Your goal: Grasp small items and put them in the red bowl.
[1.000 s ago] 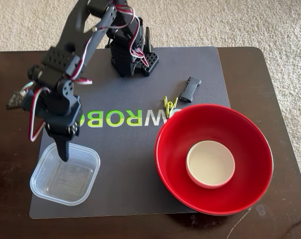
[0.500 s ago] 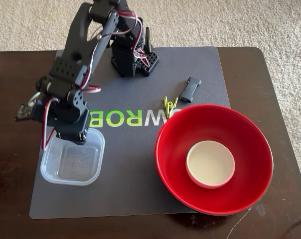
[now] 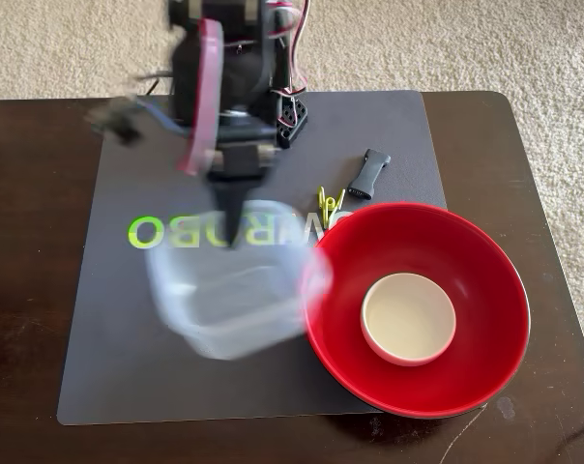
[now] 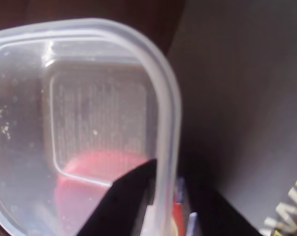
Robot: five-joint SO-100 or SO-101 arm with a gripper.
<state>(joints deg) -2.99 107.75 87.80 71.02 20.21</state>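
Note:
My gripper (image 3: 236, 220) is shut on the far rim of the clear square plastic tub (image 3: 236, 295), which is blurred by motion over the mat, its right corner at the red bowl's left rim. In the wrist view the tub (image 4: 89, 113) fills the left part of the frame, with my gripper (image 4: 156, 196) pinching its rim and a black finger (image 4: 124, 201) inside it. The large red bowl (image 3: 466, 261) sits at the right and holds the small white bowl (image 3: 408, 317). The yellow-green clip (image 3: 329, 206) and the black clip (image 3: 369, 174) lie on the mat behind the red bowl.
A dark grey mat (image 3: 118, 367) with green and white lettering covers a dark wooden table (image 3: 26, 290). The arm's base (image 3: 244, 87) stands at the mat's far edge. Beige carpet (image 3: 524, 48) surrounds the table.

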